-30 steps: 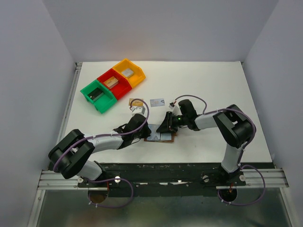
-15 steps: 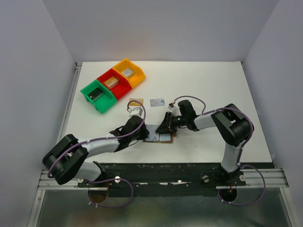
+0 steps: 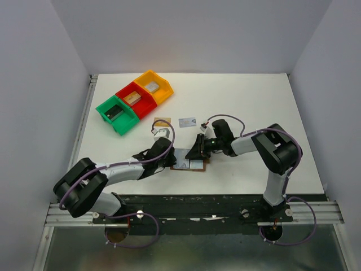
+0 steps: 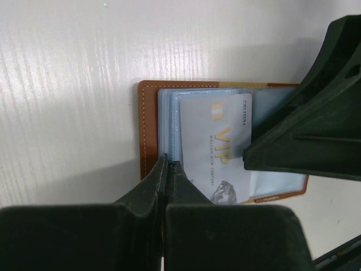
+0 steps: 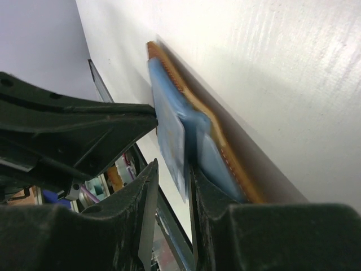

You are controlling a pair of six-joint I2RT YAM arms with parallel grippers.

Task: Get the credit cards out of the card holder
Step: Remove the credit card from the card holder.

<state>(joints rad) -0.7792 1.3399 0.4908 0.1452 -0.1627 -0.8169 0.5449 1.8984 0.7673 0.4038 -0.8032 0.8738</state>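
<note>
Open holder (image 3: 190, 164) lay on table (image 3: 254, 101) near front edge. Left gripper (image 4: 169, 164) was pressed together at its left edge. Right gripper (image 5: 174, 169) was partly open beside silvery card (image 4: 217, 147) in it.

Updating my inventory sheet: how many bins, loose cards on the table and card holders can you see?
Bins: 3 (green bin, red bin, yellow bin)
Loose cards: 2 (gold-tan card, silvery card)
Card holder: 1
Total: 6
</note>
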